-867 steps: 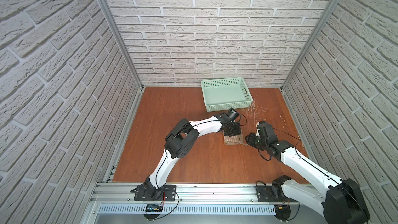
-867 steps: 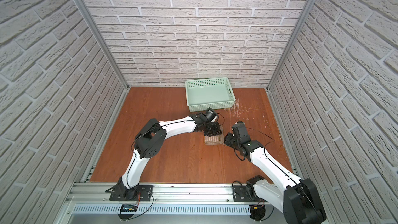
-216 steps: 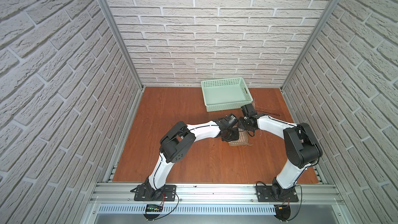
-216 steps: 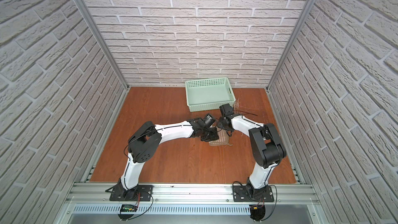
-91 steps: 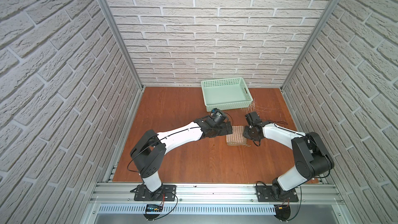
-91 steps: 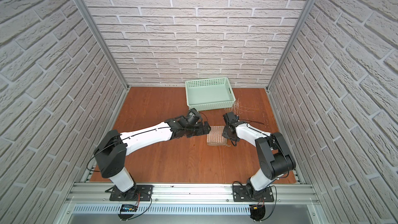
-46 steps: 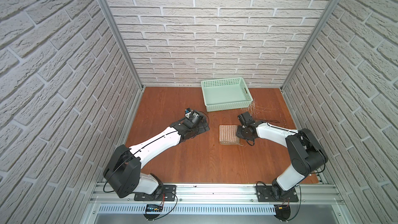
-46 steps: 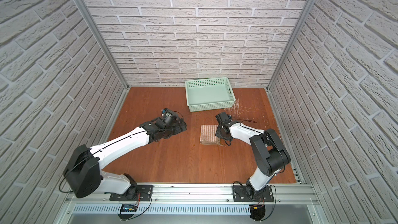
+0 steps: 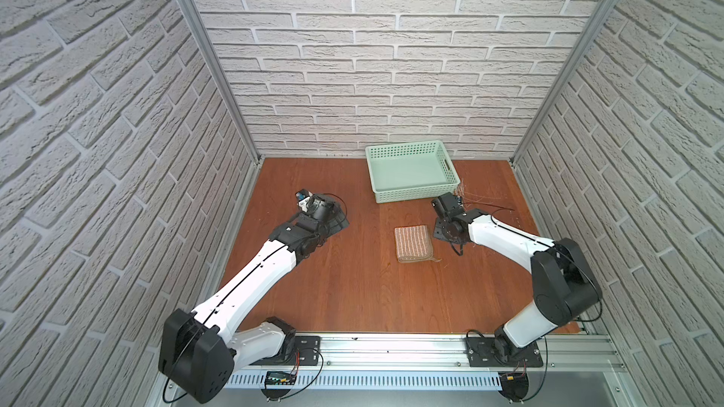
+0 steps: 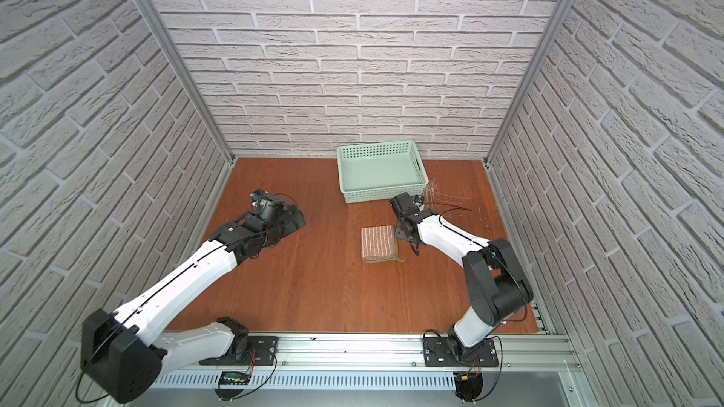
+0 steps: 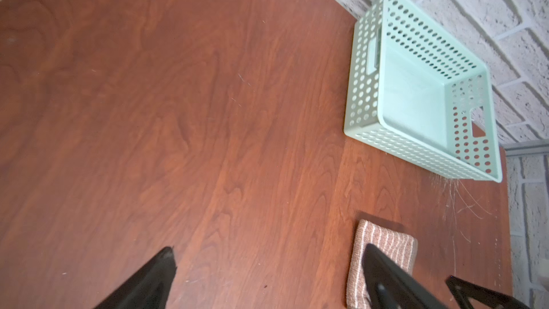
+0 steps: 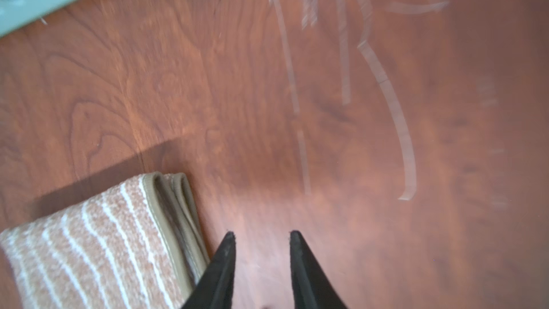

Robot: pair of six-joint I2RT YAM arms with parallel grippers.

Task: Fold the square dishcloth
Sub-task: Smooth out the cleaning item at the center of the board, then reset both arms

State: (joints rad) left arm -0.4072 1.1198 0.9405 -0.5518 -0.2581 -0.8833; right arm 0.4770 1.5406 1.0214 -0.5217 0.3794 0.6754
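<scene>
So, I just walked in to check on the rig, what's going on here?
The square dishcloth lies folded into a small stack on the wooden table, in front of the mint-green basket. Neither arm holds it. The right arm's fingers sit close beside its hemmed edge, parted, with nothing between them. The left arm's fingers are off to the other side, wide open and empty. The fold looks done.

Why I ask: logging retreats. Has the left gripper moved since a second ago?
Yes. The left gripper has drawn back leftward in a top view, away from the mint-green basket.
</scene>
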